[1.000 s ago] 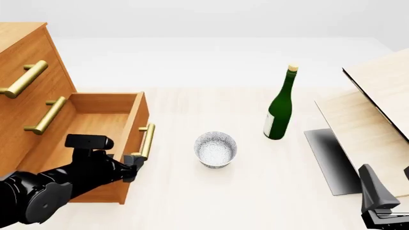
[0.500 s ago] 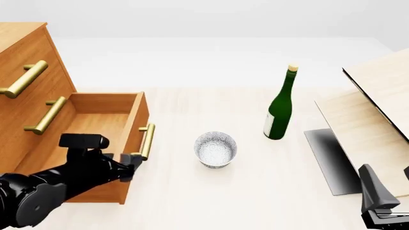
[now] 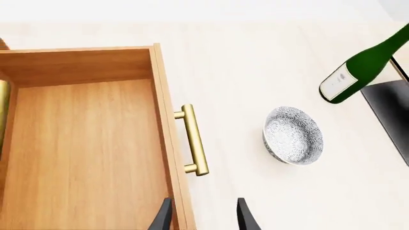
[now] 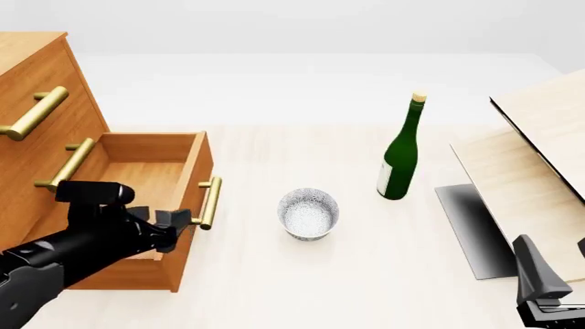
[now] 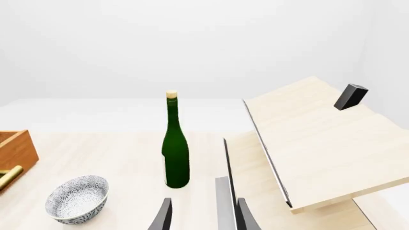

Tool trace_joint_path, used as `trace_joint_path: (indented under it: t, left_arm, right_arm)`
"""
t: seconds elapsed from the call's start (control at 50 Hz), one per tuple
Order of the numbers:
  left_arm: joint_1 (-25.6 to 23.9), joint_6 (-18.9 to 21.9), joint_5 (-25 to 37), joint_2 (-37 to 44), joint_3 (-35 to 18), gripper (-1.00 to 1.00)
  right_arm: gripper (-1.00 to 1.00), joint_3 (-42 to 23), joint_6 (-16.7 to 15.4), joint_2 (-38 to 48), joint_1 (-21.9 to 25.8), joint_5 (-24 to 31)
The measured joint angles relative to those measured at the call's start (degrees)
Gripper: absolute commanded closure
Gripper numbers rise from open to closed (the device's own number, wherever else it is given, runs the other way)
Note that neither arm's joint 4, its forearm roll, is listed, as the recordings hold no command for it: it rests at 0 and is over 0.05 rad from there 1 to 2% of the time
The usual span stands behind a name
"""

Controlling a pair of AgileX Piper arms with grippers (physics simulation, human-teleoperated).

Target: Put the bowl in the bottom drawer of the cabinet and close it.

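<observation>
White table (image 4: pixel 366 288), white walls; bowl (image 4: pixel 308 214) upright; both tools released.

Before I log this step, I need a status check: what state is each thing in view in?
bottom drawer: pulled open, empty inside
two upper drawers: shut
bowl: upright on the table, empty, outside the drawer
green bottle: standing upright, corked
left gripper: fingers apart, holding nothing, over the drawer front
right gripper: fingers apart, holding nothing
</observation>
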Motion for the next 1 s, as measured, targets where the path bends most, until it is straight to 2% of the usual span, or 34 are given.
trace_joint_path:
  t: [0.5,1.0]
  left_arm:
    - [-1.4,-0.3,5.2,-6.2,-4.3,-1.00]
    - [-4.1,-2.0,6.2,-5.3,-9.7,-1.00]
  right_arm:
    - [-1.00,0.0,0.0,0.0,0.0,0.0]
    - [-1.00,0.0,0.0,0.0,0.0,0.0]
